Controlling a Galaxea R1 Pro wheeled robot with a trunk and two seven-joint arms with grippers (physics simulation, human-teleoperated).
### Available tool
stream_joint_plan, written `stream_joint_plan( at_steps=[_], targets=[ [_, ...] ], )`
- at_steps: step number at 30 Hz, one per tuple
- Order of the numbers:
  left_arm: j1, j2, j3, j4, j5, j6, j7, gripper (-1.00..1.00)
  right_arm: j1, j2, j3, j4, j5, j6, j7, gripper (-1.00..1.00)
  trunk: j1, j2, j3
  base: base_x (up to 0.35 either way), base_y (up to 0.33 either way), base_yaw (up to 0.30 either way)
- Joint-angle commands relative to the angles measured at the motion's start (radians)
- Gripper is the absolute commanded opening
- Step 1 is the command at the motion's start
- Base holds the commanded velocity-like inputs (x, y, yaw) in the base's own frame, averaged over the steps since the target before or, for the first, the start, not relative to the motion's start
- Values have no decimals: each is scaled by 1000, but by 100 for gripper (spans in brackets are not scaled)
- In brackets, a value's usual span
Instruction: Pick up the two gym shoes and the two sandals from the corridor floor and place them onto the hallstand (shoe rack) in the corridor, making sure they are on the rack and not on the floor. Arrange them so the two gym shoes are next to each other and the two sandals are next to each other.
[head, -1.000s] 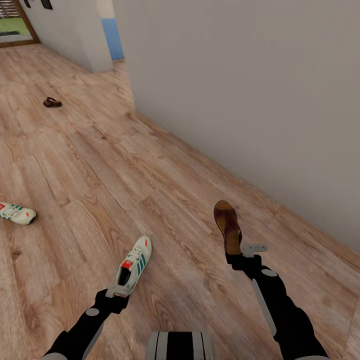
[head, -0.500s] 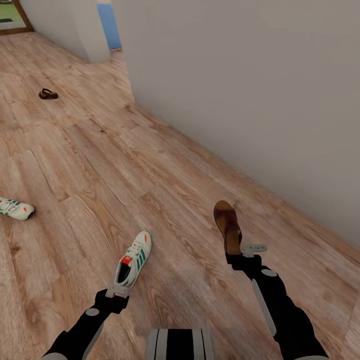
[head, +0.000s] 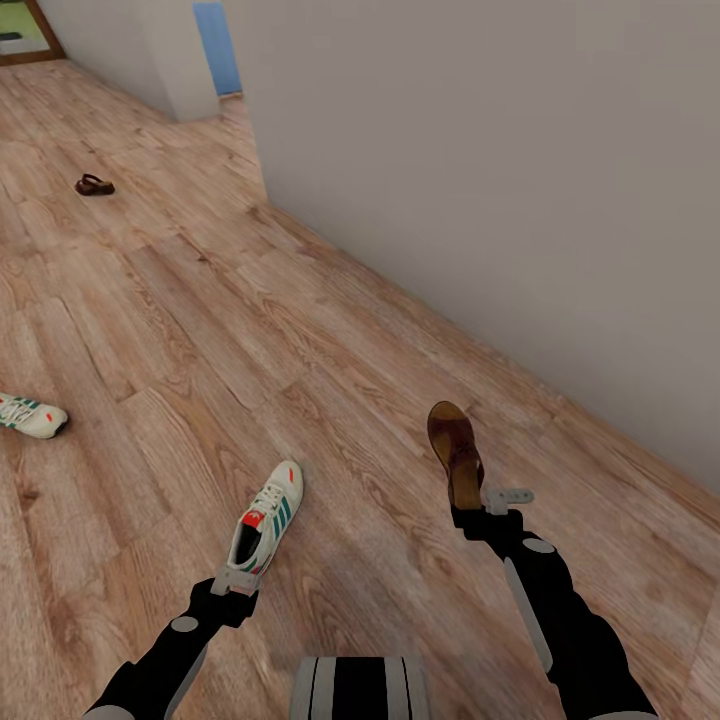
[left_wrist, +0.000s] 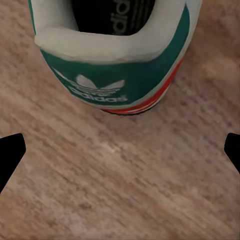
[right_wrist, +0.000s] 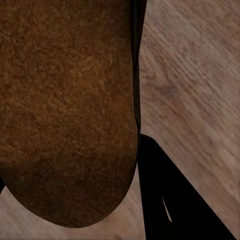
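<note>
Sneaker (head: 267, 527) heel just ahead of open left claw (head: 236, 583); sandal (head: 455, 453) heel gripped by right claw (head: 480, 503). Both probably light; heel collars soft, may sag.

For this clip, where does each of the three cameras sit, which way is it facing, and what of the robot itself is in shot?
Head view: on the robot's head, looking forward and down the corridor floor; both arms show, left gripper at a gym shoe, right gripper at a sandal.
Left wrist view: on the left arm, facing that shoe's green heel; dark fingertips at the edges.
Right wrist view: on the right arm, close on the sandal; one dark finger beside it.
Shared: each wrist view repeats one head-view shoe.
</note>
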Motion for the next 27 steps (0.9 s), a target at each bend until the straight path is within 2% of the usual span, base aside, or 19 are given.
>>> stream_joint_plan(
  at_steps=[1,7,27],
  targets=[
    [0,0,-1,-3,-6,5,-3,100,0,0,0,-2,-4,6,-2,-100,0,0,-1,70,0,0],
    [0,0,-1,-3,-6,4,-3,100,0,0,1,-1,-4,6,-2,-100,0,0,-1,123,0,0],
    [0,0,-1,-3,-6,4,-3,100,0,0,0,-2,-4,6,-2,-100,0,0,-1,28,0,0]
  ],
)
